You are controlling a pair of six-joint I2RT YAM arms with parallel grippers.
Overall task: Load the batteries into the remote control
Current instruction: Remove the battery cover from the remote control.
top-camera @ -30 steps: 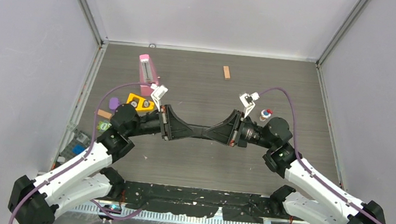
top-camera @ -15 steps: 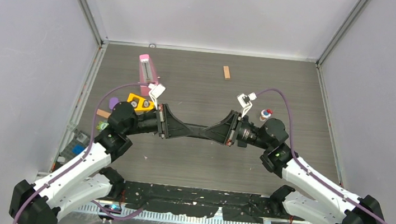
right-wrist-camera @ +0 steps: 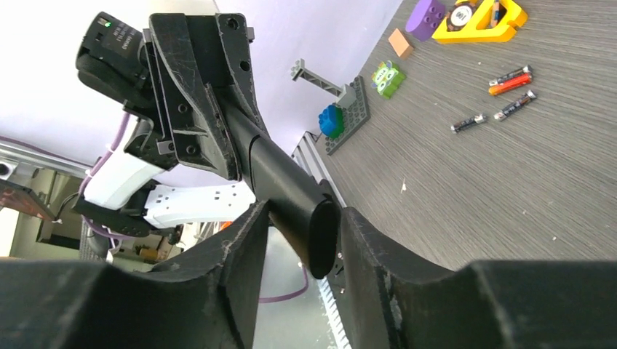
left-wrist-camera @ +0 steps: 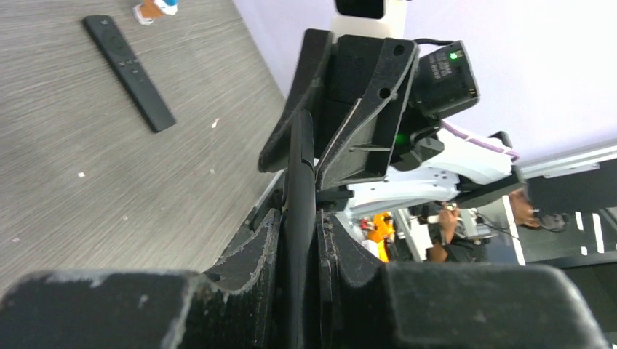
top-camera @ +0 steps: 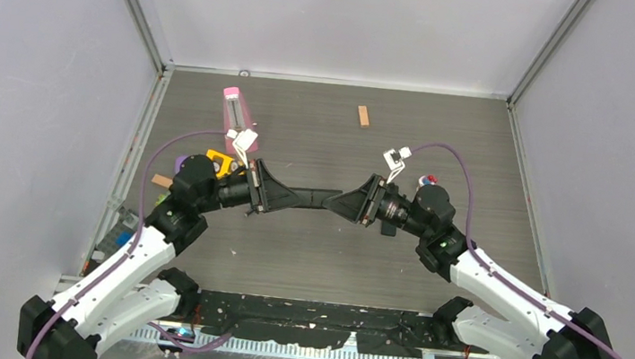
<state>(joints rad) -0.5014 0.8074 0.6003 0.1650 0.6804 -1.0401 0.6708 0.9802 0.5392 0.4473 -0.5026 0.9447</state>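
The left pincer (left-wrist-camera: 298,222) is pressed together on a black bar (right-wrist-camera: 273,167) and holds it lengthwise above the table (top-camera: 314,260), level with the tabletop. At the bar's other end the right pincer (right-wrist-camera: 305,214) stands spread. The bar's rounded tip sits between its fingers (right-wrist-camera: 244,247), and a gap shows on at least one side.

On the table past the end of the bar that the left pincer holds lie the batteries (right-wrist-camera: 510,79). Two lie side by side, one red-and-dark and one orange, and two darker ones (right-wrist-camera: 468,123) lie a little apart from them. All are loose on the wood grain and well clear of both pincers.

Farther from the bar on that same side sit a yellow block (right-wrist-camera: 480,18) and a purple block (right-wrist-camera: 426,16). Toward the table's left edge are a green toy piece (right-wrist-camera: 387,76) and a blue brick (right-wrist-camera: 331,120) on a grey plate.

Past the bar's right-hand end a flat black remote control (left-wrist-camera: 127,69) lies with its buttons up. A small bottle (top-camera: 426,181) stands just beyond it.

Farthest from the bar, toward the back wall, are a pink container (top-camera: 233,114) and a small tan block (top-camera: 363,115).
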